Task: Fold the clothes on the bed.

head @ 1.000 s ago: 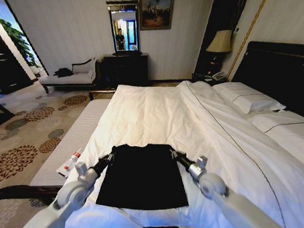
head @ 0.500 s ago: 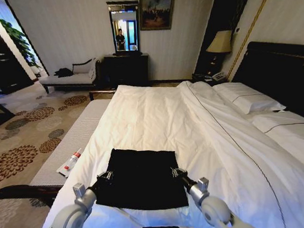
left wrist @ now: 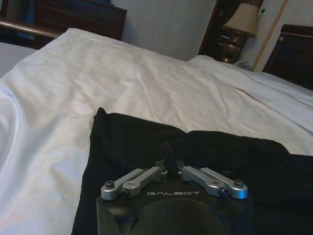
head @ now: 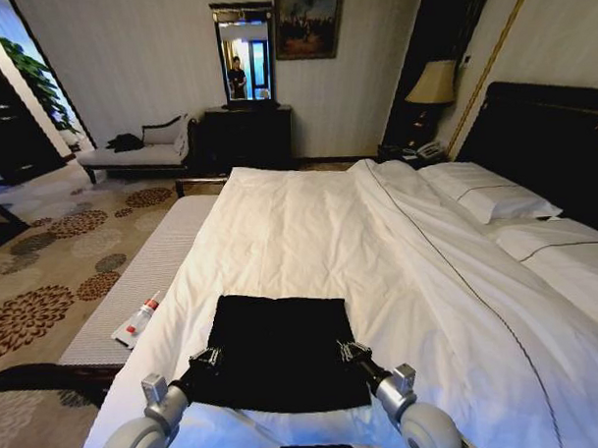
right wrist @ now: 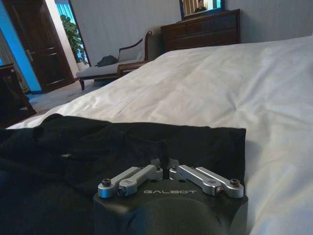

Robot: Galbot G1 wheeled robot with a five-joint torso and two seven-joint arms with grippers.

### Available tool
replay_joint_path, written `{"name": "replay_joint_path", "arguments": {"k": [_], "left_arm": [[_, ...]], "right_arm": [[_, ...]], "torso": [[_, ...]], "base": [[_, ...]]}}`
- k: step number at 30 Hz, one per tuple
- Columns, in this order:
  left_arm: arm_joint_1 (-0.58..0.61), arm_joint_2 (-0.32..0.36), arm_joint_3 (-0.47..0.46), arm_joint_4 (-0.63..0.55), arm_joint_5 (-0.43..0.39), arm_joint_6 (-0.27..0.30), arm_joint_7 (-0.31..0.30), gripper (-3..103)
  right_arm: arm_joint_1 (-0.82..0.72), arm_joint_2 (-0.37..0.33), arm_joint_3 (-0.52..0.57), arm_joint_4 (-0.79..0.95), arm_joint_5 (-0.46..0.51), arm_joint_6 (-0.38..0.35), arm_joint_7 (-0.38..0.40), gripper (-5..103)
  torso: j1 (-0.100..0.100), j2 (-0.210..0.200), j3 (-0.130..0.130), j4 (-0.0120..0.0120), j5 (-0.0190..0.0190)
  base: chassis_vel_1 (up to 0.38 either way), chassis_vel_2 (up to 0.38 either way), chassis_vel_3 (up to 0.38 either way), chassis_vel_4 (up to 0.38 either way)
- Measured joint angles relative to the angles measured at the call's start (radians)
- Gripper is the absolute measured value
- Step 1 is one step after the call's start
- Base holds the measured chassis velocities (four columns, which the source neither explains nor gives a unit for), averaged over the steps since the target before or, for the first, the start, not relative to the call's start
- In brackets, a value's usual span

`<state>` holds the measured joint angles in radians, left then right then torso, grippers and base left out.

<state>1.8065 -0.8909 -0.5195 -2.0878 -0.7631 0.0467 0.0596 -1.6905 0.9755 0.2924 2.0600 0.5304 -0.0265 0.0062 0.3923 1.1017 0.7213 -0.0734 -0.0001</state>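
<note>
A black T-shirt [head: 281,348] lies folded into a flat rectangle near the foot of the white bed [head: 378,241]. The left end effector [head: 207,358] sits at its left edge, the right end effector [head: 349,351] at its right edge, each with fingers pressed together.

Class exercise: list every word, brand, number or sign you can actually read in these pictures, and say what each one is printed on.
"GALBOT": on the black body of the left gripper.
"GALBOT": on the black body of the right gripper.
Tube on the bench beside the bed: its print is too small to read.
Black T-shirt: no lettering visible.
</note>
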Motion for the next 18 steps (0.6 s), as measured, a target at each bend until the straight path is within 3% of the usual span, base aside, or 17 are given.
{"name": "replay_joint_path", "arguments": {"k": [18], "left_arm": [[0.041, -0.019, 0.024, -0.003, 0.051, -0.009, 0.003, 1]], "right_arm": [[-0.052, 0.007, 0.013, -0.029, -0.034, 0.047, -0.016, 1]], "torso": [[0.000, 0.000, 0.000, 0.0000, 0.0000]], "base": [[0.000, 0.000, 0.000, 0.000]]}}
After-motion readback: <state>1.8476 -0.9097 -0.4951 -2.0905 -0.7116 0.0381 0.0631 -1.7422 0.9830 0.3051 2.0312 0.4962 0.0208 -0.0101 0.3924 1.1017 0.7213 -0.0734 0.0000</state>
